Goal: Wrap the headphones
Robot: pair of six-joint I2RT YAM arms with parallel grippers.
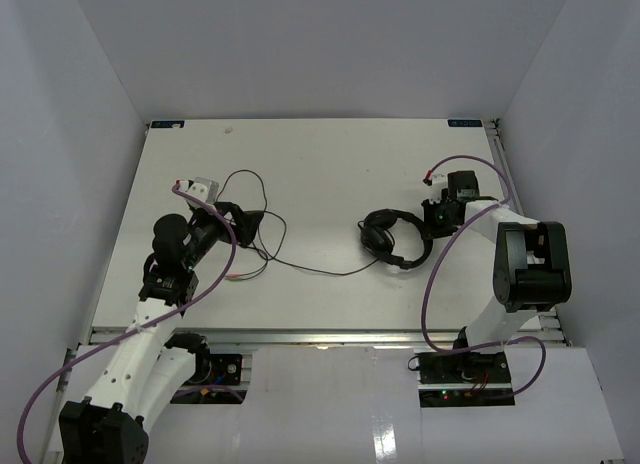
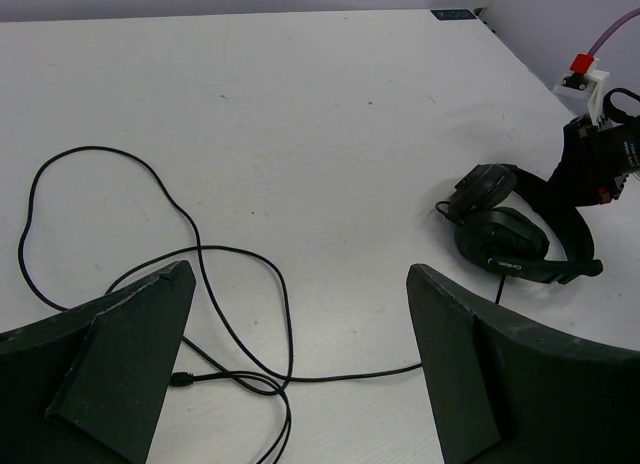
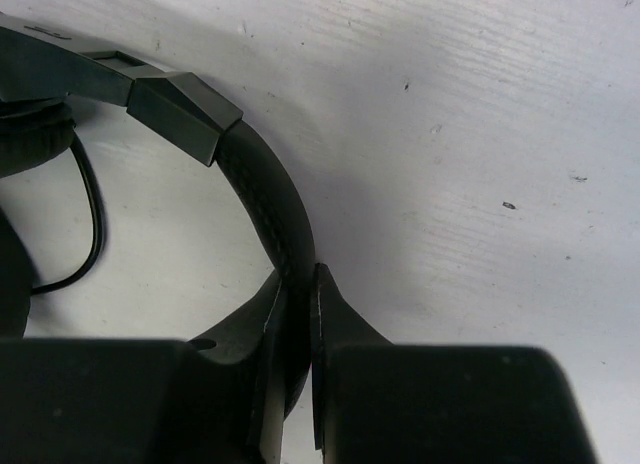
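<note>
Right gripper (image 3: 298, 294) is clamped on the curved padded headband (image 3: 270, 199) of the black over-ear headphones (image 1: 392, 236), lying right of centre on the white table (image 1: 320, 164). Left gripper (image 2: 300, 369) is spread wide over the thin black cable (image 2: 200, 254), looped at left. The headband is best held firm while slack cable is pinched near the loops.

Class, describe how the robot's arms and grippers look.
The left arm and right arm have white links and chunky black joints, each trailed by a thick purple cable. The left gripper and right gripper have matte black wedge-shaped fingers. A red tag marks the right wrist.
</note>
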